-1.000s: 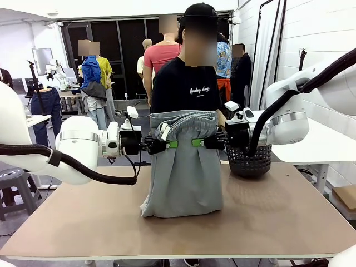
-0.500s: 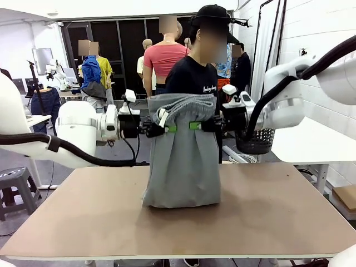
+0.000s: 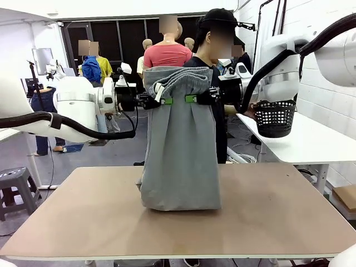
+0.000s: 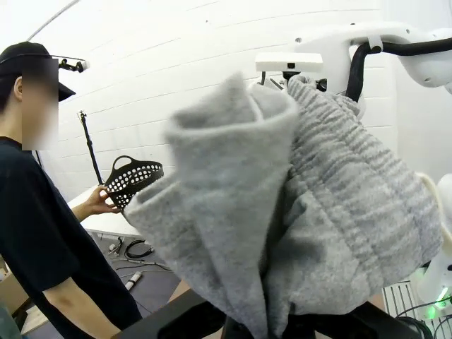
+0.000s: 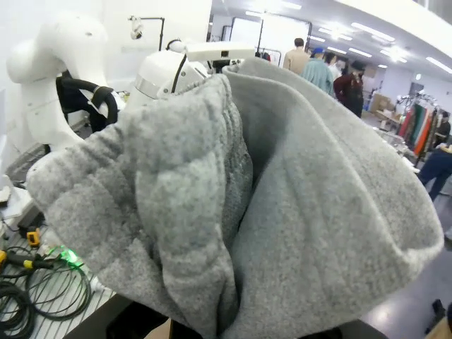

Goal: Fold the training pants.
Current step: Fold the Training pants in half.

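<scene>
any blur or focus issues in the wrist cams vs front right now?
Front view: sharp and evenly lit, the training pants crisp between the left gripper and right gripper, with a soft shadow on the table. Left wrist view: near fabric folds smeared and out of focus, background clearer, the basket legible. Right wrist view: cloth soft at close range, ceiling lights glaring at upper right.

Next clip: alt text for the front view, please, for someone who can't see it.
Two white robot arms hold the light grey training pants up by the waist, the left gripper and right gripper each shut on one side, with the bottom edge resting on the brown table. Behind, a person holds a black mesh basket.
</scene>
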You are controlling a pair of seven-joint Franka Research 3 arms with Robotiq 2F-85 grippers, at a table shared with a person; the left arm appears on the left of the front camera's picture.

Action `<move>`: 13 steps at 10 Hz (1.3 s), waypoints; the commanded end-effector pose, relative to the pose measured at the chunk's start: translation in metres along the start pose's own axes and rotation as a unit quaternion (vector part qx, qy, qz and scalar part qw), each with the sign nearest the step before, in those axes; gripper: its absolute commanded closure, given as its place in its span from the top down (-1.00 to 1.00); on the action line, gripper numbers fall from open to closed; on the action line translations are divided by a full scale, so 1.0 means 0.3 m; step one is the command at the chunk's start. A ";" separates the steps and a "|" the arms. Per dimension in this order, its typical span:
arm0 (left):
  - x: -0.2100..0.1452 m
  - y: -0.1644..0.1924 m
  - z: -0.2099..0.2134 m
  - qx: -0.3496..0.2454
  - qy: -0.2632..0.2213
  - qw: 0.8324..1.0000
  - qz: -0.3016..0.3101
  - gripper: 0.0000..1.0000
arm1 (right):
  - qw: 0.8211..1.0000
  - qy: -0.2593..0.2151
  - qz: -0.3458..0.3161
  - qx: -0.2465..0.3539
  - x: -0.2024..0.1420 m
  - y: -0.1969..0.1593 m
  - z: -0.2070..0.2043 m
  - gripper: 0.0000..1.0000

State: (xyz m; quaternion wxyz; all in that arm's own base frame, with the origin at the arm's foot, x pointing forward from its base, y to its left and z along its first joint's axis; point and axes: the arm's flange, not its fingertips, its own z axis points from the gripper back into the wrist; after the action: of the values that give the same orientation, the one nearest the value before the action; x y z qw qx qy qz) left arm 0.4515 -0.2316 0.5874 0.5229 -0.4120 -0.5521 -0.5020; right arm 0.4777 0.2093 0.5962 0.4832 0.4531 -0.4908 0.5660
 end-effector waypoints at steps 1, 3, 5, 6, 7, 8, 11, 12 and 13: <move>-0.041 -0.032 -0.005 -0.005 0.003 1.000 0.003 -1.00 | 1.000 -0.002 -0.003 0.001 -0.015 0.007 0.010 -1.00; -0.041 -0.032 -0.005 -0.005 0.003 1.000 0.003 -1.00 | 1.000 -0.002 -0.003 0.001 -0.015 0.007 0.010 -1.00; -0.040 -0.019 -0.009 -0.005 0.005 1.000 0.010 -1.00 | 1.000 0.006 -0.005 -0.001 -0.028 0.001 0.011 -1.00; -0.043 0.040 -0.017 0.013 -0.007 1.000 0.013 -1.00 | 1.000 0.008 -0.012 -0.006 -0.043 -0.054 0.008 -1.00; -0.034 0.110 -0.027 0.034 0.002 0.999 0.008 -1.00 | 1.000 0.013 -0.016 -0.020 -0.038 -0.126 0.017 -1.00; -0.008 0.171 -0.040 0.037 0.006 0.999 0.006 -1.00 | 0.999 0.019 -0.014 -0.033 -0.019 -0.180 0.025 -1.00; 0.135 0.380 -0.072 0.050 0.020 0.998 -0.024 -1.00 | 0.998 0.029 0.001 -0.053 0.085 -0.385 0.031 -1.00; 0.166 0.429 -0.081 0.057 0.024 0.998 -0.033 -1.00 | 0.997 0.035 0.007 -0.063 0.111 -0.448 0.024 -1.00; 0.180 0.480 -0.086 0.070 0.034 0.996 -0.045 -1.00 | 0.997 0.037 0.010 -0.065 0.126 -0.504 0.015 -1.00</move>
State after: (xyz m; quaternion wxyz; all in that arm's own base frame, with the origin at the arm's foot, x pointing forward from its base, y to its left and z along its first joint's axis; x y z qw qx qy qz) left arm 0.5722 -0.2311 0.6452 0.5371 -0.3419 -0.5881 -0.4987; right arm 0.5987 0.2053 0.6440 0.5123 0.3985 -0.5244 0.5511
